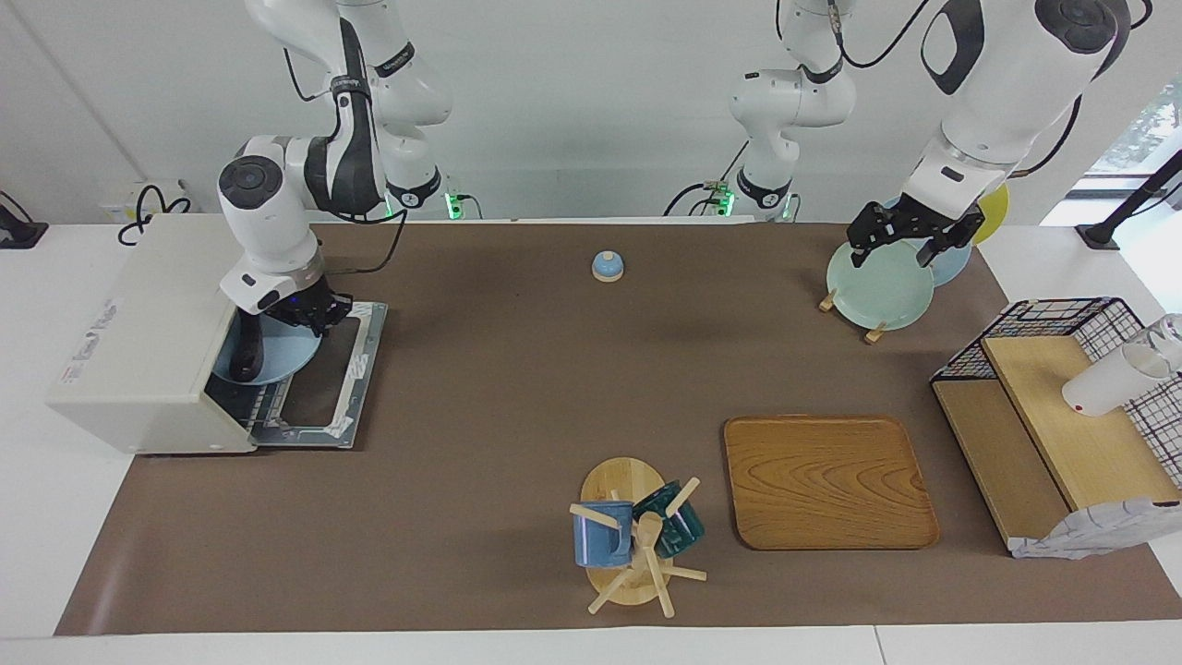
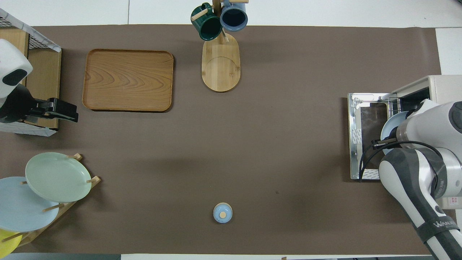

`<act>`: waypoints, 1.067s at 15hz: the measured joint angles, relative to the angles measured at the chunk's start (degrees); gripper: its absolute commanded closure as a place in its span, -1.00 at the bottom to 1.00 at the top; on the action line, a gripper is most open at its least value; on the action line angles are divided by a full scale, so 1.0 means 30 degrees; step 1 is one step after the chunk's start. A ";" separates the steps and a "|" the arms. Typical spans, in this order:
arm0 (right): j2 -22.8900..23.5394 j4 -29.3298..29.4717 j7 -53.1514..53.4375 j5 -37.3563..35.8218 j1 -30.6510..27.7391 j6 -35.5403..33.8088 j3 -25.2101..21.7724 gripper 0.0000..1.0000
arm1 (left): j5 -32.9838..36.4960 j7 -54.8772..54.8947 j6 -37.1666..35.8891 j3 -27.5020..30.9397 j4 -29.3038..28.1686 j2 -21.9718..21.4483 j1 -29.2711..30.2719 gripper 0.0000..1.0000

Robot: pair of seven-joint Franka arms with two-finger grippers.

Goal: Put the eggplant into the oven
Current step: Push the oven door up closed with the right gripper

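Observation:
The off-white oven (image 1: 138, 342) stands at the right arm's end of the table with its glass door (image 1: 323, 388) dropped flat. My right gripper (image 1: 312, 314) is opening slightly on the rim of a light blue plate (image 1: 286, 356) held level in the oven's mouth. The dark eggplant (image 1: 247, 356) lies on that plate, just inside the opening. In the overhead view the oven (image 2: 438, 85) and plate (image 2: 391, 124) show, but my arm hides the eggplant. My left gripper (image 1: 910, 242) is open and empty, waiting over the edge of the wire-and-wood rack.
A green plate (image 1: 877, 286) stands in a wooden plate rack. A small blue bell (image 1: 608, 266), a wooden tray (image 1: 826, 480) and a mug tree (image 1: 637, 536) are mid-table. A wire-and-wood rack (image 1: 1062, 416) holds a white cup (image 1: 1108, 379).

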 measured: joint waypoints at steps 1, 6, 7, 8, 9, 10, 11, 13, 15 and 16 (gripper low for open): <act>-0.0007 0.0038 -0.0292 0.0014 -0.0139 -0.0001 -0.0001 0.33 | 0.0000 0.0000 0.0000 0.0000 0.0000 0.0000 0.0000 -1.00; -0.0102 0.2348 -0.1647 0.1512 0.0203 -0.2160 0.0225 0.83 | 0.0000 0.0000 0.0000 0.0000 0.0000 0.0000 0.0000 -1.00; -0.0099 0.2580 -0.1644 0.1846 0.0570 -0.2087 0.0261 1.00 | 0.0000 0.0000 0.0000 0.0000 0.0000 0.0000 0.0000 -1.00; -0.0071 0.2587 -0.1498 0.2098 0.1116 -0.1681 0.0277 1.00 | 0.0000 0.0000 0.0000 0.0000 0.0000 0.0000 0.0000 -1.00; 0.0067 0.2474 -0.0985 0.2156 0.1805 -0.1071 0.0292 1.00 | 0.0000 0.0000 0.0000 0.0000 0.0000 0.0000 0.0000 -1.00; 0.0338 0.2300 -0.0278 0.2157 0.2460 -0.0459 0.0312 1.00 | 0.0000 0.0000 0.0000 0.0000 0.0000 0.0000 0.0000 -1.00; 0.0740 0.2078 0.0320 0.2157 0.2962 0.0243 0.0344 1.00 | 0.0000 0.0000 0.0000 0.0000 0.0000 0.0000 0.0000 -1.00; 0.1623 0.1439 0.0653 0.2147 0.3201 0.2027 0.0346 1.00 | 0.0000 0.0000 0.0000 0.0000 0.0000 0.0000 0.0000 -1.00; 0.2089 0.0686 0.0653 0.2133 0.3024 0.3361 0.0237 1.00 | 0.0000 0.0000 0.0000 0.0001 0.0000 0.0000 0.0000 -1.00; 0.2167 0.0412 0.0653 0.2130 0.2919 0.3691 0.0192 1.00 | 0.0000 0.0000 0.0000 0.0001 0.0000 0.0000 0.0000 -1.00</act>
